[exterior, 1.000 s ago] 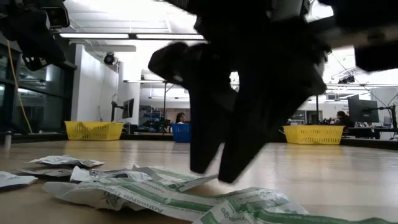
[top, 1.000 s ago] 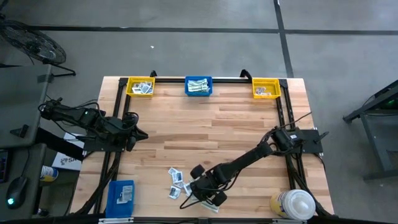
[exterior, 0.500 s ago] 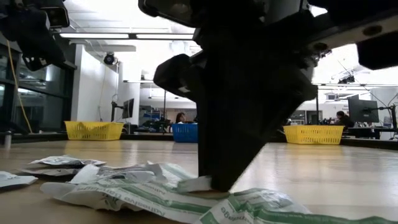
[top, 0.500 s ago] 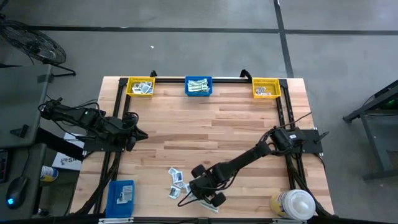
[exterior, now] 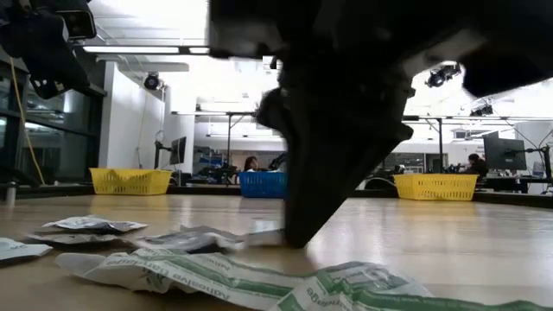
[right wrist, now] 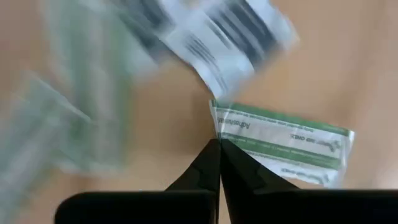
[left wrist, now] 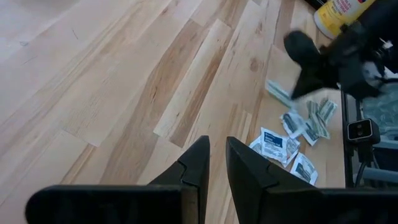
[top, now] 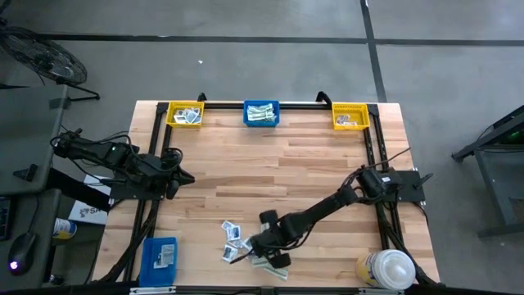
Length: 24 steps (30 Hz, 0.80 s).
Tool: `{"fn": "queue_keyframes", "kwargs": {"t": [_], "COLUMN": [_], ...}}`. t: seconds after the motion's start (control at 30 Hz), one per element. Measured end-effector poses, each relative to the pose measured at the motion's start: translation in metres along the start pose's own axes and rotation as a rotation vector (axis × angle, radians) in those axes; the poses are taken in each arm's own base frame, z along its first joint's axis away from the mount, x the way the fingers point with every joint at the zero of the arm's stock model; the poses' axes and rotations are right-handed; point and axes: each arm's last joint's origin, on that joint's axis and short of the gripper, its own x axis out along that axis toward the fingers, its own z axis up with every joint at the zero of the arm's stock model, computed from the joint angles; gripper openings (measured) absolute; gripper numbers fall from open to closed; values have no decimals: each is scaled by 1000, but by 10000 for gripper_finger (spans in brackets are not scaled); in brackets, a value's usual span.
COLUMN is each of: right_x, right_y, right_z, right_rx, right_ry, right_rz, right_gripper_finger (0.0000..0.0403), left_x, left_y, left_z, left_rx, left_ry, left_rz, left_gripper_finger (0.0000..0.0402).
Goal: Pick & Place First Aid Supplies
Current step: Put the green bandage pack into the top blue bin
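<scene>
The first aid supplies [top: 233, 240] lie in a loose heap of white squarish packets and green-and-white strips on the wooden table near its front edge; they also show in the left wrist view [left wrist: 273, 142] and the low view [exterior: 173, 269]. My right gripper [top: 250, 253] points steeply down into the right side of the heap, shut on one green-and-white strip [right wrist: 280, 146]. My left gripper [top: 187, 177] waits above the table's left side, a narrow gap between its fingers [left wrist: 217, 146] and nothing in it. My right gripper pinches the green-and-white strip's short end [right wrist: 225, 134] between its two fingertips. The fingers come from above, slanting down, and only their tips meet the paper. The strip lies flat on the table, reaching away from the fingers.
Along the far edge stand a yellow bin [top: 184, 114], a blue bin [top: 261, 113] and another yellow bin [top: 350, 116], each with packets inside. A blue box [top: 160, 256] sits at the front left, a white-capped bottle [top: 385, 269] at the front right.
My right gripper has shut from part open, rolled about its own axis and set its tips on the table among the packets, shifting slightly toward the table's left edge. A white packet beside the tips has been nudged.
</scene>
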Motion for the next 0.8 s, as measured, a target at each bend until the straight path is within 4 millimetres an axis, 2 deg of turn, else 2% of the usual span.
{"fn": "queue_keyframes", "kwargs": {"t": [0.2,0.33,0.43,0.57,0.8], "right_x": [-33,-49,-62,-65,-76], "right_y": [-13,-36,-68,-119,-222], "right_z": [-3,-2,0,-1,-11], "right_rx": [99,137,186,270,649], "right_ry": [20,29,14,8,-104], "right_rz": [-99,-147,-211,-257,-341], "right_gripper_finger": [1,0,0,0,0], "left_x": [0,0,0,0,-1], "left_y": [0,-1,-1,-1,2], "left_z": [0,1,2,5,7], "left_rx": [0,-2,-6,-12,-67], "left_ry": [1,-4,-22,-86,-187], "left_rz": [-2,-7,-11,32,131], "left_gripper_finger": [53,53,53,53,53]}}
